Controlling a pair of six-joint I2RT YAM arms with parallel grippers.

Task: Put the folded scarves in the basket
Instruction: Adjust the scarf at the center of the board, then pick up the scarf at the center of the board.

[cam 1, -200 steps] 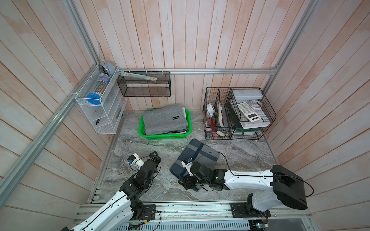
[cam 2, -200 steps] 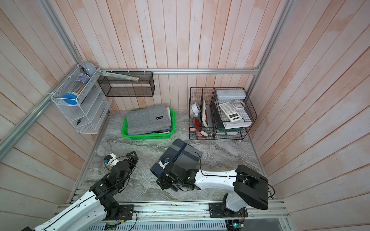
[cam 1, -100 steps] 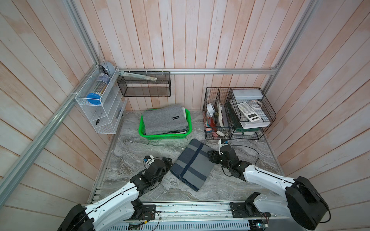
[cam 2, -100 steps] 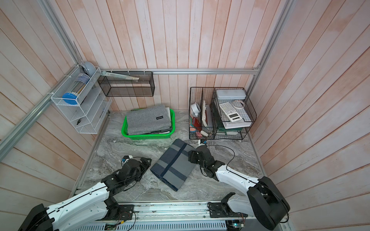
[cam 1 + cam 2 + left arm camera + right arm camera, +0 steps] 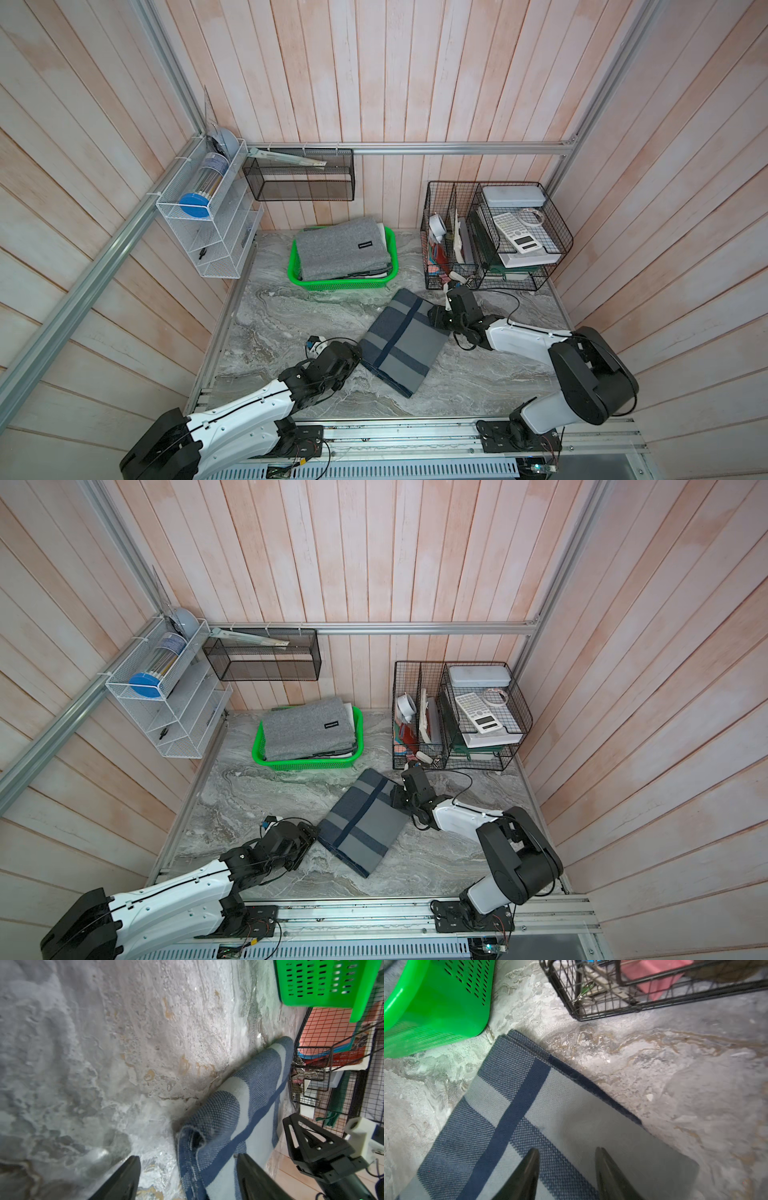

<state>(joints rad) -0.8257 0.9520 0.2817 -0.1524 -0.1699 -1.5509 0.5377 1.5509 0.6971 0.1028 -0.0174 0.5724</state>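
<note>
Jaws apart but narrowing, the left gripper (image 5: 189,1159) straddles the 8 o'clock edge of the scarf (image 5: 403,340); the right gripper (image 5: 568,1151), likewise apart, has swung to 2 o'clock. Scarf still on the table (image 5: 478,374), basket (image 5: 345,284) at 11 o'clock: turn seemingly imminent.

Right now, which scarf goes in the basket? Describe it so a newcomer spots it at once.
On the marble table, look in front of the green basket. The scarf lies flat there, folded, blue-grey with navy stripes, unlike the plain grey cloth already inside the basket.
</note>
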